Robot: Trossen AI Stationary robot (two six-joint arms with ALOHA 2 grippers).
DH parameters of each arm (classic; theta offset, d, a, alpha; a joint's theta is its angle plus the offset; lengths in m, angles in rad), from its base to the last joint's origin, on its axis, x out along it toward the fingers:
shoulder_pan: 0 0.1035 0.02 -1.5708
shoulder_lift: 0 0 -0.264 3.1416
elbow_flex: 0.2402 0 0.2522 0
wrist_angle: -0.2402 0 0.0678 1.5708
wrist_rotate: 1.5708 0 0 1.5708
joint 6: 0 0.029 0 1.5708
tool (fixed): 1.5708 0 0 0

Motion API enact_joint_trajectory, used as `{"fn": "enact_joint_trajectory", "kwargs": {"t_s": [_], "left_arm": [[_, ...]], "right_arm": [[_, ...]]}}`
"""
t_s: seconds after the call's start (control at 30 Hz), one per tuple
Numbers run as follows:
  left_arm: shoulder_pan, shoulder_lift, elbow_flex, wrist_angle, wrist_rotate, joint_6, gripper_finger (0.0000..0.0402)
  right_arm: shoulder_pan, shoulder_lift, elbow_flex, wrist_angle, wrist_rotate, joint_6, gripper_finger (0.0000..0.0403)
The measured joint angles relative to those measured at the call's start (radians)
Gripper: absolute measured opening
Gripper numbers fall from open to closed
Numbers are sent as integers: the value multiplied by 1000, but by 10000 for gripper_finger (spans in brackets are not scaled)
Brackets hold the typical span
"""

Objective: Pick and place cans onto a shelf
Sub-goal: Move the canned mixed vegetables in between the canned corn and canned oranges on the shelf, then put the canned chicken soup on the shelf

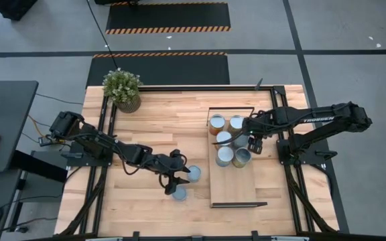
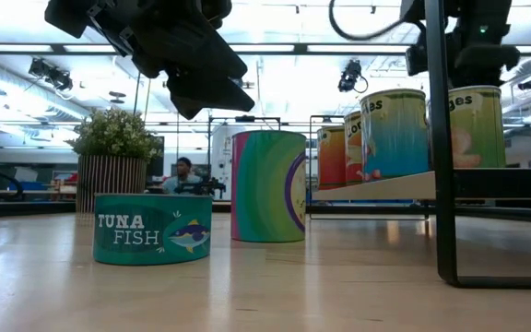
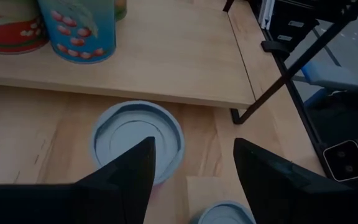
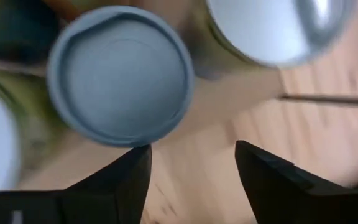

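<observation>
The shelf lies on the table's right half and carries several cans. Two more cans stand on the tabletop to its left: a tall green one and a flat teal "Tuna Fish" one, each on its base. My left gripper hangs open above these two, touching neither. The tall can's pale blue-grey top shows ahead of its fingers. My right gripper is open and empty above the shelf's cans, next to a blue-grey top.
A potted plant stands at the table's far left. Black frame rails run along both table sides. The shelf's near half is bare wood. Its black end frame stands up at the right in the low view.
</observation>
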Motion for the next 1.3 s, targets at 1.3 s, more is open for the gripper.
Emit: {"fn": "enact_joint_trajectory", "kwargs": {"t_s": [1.3], "left_arm": [[-38, 0, 85, -384, -148, -37, 238]], "right_arm": [[426, 113, 372, 227, 160, -207, 232]]}}
